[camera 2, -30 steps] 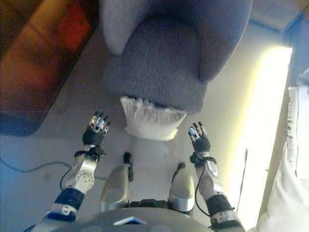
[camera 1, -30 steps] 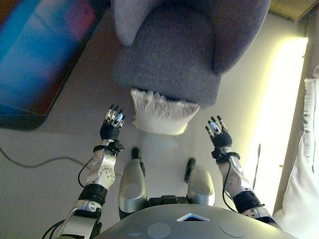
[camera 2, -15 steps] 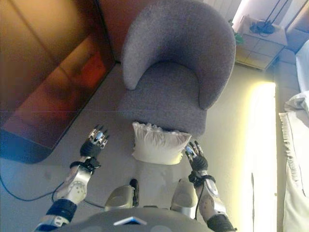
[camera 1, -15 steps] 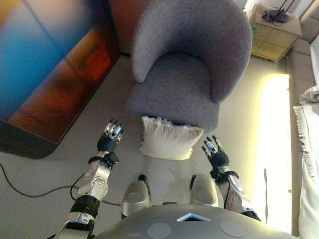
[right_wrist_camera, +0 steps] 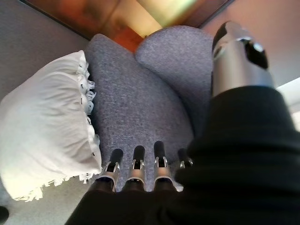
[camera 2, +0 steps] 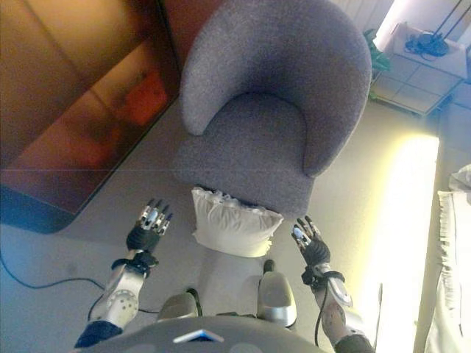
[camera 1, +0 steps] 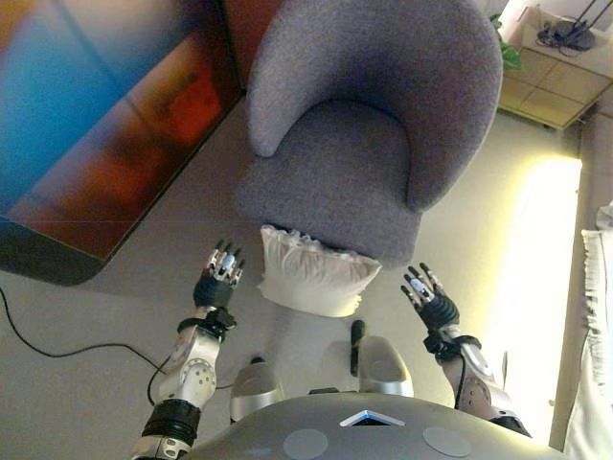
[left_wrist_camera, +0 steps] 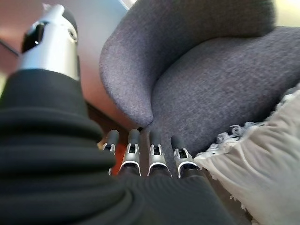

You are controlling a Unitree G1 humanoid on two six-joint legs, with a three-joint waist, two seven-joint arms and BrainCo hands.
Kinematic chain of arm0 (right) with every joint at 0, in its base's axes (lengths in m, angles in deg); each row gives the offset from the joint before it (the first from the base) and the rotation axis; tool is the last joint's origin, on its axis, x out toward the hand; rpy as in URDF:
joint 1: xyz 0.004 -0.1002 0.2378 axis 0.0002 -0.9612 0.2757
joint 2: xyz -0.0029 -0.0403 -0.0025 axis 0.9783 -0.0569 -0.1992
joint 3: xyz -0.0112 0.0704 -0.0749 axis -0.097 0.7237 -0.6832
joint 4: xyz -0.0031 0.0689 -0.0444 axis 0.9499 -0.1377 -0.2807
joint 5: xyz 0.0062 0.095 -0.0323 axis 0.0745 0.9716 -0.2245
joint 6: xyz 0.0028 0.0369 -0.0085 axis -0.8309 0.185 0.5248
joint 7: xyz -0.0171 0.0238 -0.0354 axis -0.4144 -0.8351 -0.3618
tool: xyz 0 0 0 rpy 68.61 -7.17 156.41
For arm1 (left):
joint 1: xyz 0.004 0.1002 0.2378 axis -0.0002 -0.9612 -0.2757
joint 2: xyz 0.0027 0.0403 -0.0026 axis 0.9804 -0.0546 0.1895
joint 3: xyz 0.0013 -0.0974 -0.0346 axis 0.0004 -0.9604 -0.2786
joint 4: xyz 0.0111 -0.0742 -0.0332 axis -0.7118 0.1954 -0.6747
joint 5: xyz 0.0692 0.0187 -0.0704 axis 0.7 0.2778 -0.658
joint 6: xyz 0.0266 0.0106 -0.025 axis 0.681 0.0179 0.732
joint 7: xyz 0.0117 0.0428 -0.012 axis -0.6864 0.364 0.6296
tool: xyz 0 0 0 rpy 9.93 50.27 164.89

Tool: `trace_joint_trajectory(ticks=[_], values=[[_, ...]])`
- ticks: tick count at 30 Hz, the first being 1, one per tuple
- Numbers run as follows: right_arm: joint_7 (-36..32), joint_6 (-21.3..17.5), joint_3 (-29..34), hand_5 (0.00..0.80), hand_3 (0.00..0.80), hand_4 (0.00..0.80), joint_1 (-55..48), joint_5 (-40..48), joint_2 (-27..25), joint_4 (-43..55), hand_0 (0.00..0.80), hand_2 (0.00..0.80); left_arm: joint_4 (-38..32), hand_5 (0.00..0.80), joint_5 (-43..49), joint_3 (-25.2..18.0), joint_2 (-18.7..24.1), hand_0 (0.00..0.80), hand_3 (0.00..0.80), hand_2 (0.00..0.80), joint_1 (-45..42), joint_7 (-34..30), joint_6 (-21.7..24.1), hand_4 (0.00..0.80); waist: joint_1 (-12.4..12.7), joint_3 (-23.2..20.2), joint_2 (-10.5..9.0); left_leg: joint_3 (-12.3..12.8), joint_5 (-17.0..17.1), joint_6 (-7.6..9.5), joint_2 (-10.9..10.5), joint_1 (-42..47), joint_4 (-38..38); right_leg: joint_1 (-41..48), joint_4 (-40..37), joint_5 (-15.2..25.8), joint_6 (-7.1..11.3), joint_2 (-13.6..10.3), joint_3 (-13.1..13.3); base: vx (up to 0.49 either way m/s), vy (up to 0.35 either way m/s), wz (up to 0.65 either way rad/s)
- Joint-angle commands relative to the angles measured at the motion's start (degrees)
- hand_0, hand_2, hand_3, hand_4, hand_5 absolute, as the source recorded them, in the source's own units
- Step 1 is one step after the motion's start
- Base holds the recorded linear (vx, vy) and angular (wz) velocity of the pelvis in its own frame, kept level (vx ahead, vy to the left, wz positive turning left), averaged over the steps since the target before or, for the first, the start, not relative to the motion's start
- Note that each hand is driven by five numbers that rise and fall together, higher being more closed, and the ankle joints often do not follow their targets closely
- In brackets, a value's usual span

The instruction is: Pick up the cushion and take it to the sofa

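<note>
Left hand: the left hand [camera 1: 219, 278] hangs just off the cushion's left side, fingers straight and relaxed, holding nothing; its wrist view shows the fingertips [left_wrist_camera: 154, 157] clear of the fabric.
Right hand: the right hand [camera 1: 429, 299] is spread the same way, empty, a little off the cushion's right side.
Cushion: the white square fabric cushion with frilled edges [camera 1: 311, 275] lies on the floor, leaning against the front of the chair, between the two hands and touched by neither.
Handling: it looks light, soft and squashy, not fragile; it should give under pressure, so a one-sided pinch would likely let it sag.
Where to hold: probably press both palms in on the left and right sides, below the frill [right_wrist_camera: 89, 101], which is too thin to bear on.
Edges: the grey upholstered round-backed armchair [camera 1: 369, 125] stands directly behind, its seat front touching the cushion's top edge.
Open room: bare pale floor [camera 1: 115, 316] lies beside each hand; a dark glossy panel [camera 1: 86, 125] stands well off to the left.
Risk: lifting straight forward could drag the cushion against the seat; drawing it up and back looks clearer.
</note>
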Motion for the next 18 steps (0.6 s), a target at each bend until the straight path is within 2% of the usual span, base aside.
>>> trace_joint_trajectory(ticks=[1, 3, 6, 8, 9, 12, 15, 18], values=[[-1.7, -1.9, 0.6, 0.0, 0.0, 0.0, -0.1, 0.5, -1.1, 3.1, 0.0, 0.0, -2.8, 0.0, -0.7, -2.4, 2.0, 0.0, 0.0, 0.0, -0.3, -1.0, 1.8, 0.0, -0.8, -3.0, -2.07, 0.8, 7.1, -2.81, 2.6, 1.0, 14.8, 2.2, -8.1, 7.5, -1.76, 0.5, 0.8, 0.13, -0.157, 0.1], [-1.8, -2.1, 0.6, 0.0, 0.0, 0.0, -0.1, 0.3, -1.4, 3.0, 0.0, 0.0, -2.5, 0.0, -0.5, -2.5, 1.8, 0.0, 0.0, 0.0, 0.1, -0.7, 1.7, 0.0, -0.8, -2.9, -1.95, 1.3, 8.2, -2.8, 3.2, -0.7, 16.7, 3.5, -8.0, 6.5, -2.6, 1.1, 0.5, 0.119, -0.084, 0.09], [-2.0, -2.1, 0.8, 0.0, 0.0, 0.0, -0.2, -0.9, -1.1, 2.6, 0.0, 0.0, -1.9, 0.0, -0.8, -2.4, 1.5, 0.0, 0.0, 0.0, 0.7, -0.4, 1.8, 0.0, -0.4, -2.8, -1.15, 0.3, 10.3, -3.21, 3.5, 0.0, 9.5, 5.2, -8.0, 5.2, -2.29, 1.4, -0.2, 0.111, 0.068, 0.09], [-1.9, -1.4, 0.7, 0.0, 0.0, 0.0, -0.1, -1.7, -1.4, 2.4, 0.0, 0.0, -1.4, 0.0, -1.0, -2.4, 1.4, 0.0, 0.0, 0.0, 1.0, -0.5, 2.1, 0.0, 0.6, -2.6, -0.02, -2.8, 13.1, -4.37, 2.8, 0.0, 1.1, 6.2, -8.2, 4.2, -1.68, 1.8, -0.6, 0.097, 0.167, 0.18], [-1.6, -0.9, 0.4, 0.0, 0.0, 0.0, 0.2, -1.9, -1.6, 1.9, 0.0, 0.0, -1.3, 0.0, -1.0, -2.3, 1.3, 0.0, 0.0, 0.0, 1.1, -0.4, 2.1, 0.0, 1.7, -2.4, 0.78, -5.4, 14.7, -5.22, 2.6, -0.8, -4.2, 6.8, -8.5, 3.5, -1.25, 2.0, -0.6, 0.091, 0.159, 0.12], [-1.2, -0.3, -0.4, 0.0, 0.0, 0.0, 1.1, -3.6, -1.8, -0.3, 0.0, 0.0, -1.3, 0.0, -0.6, -2.4, 0.7, 0.0, 0.0, 0.0, 0.9, -0.7, 2.1, 0.0, 4.2, -1.3, 1.52, -9.2, 16.5, -6.34, 1.8, -3.8, -9.7, 9.3, -9.4, 2.2, -0.73, 1.8, -0.4, 0.096, 0.106, 0.06], [-0.5, 0.2, -0.8, 0.0, 0.0, 0.0, 2.2, -4.6, -1.9, -2.6, 0.0, 0.0, -0.5, 0.0, 0.4, -2.2, 0.4, 0.0, 0.0, 0.0, 0.9, -1.6, 1.6, 0.0, 5.6, -0.5, 1.96, -10.2, 16.4, -6.55, 1.4, -5.7, -10.7, 10.9, -9.6, 1.2, -0.53, 1.1, -0.8, 0.098, 0.121, -0.4], [-0.3, 0.2, -0.6, 0.0, 0.0, 0.0, 3.4, -5.1, -1.4, -5.1, 0.0, 0.0, 0.2, 0.0, 0.7, -2.1, 0.7, 0.0, 0.0, 0.0, 1.6, -2.0, 1.0, 0.0, 5.7, -0.1, 2.41, -9.9, 13.3, -6.28, 1.0, -6.1, -9.0, 10.4, -7.8, 0.1, -0.03, -0.2, -0.8, 0.089, 0.2, -0.62]])
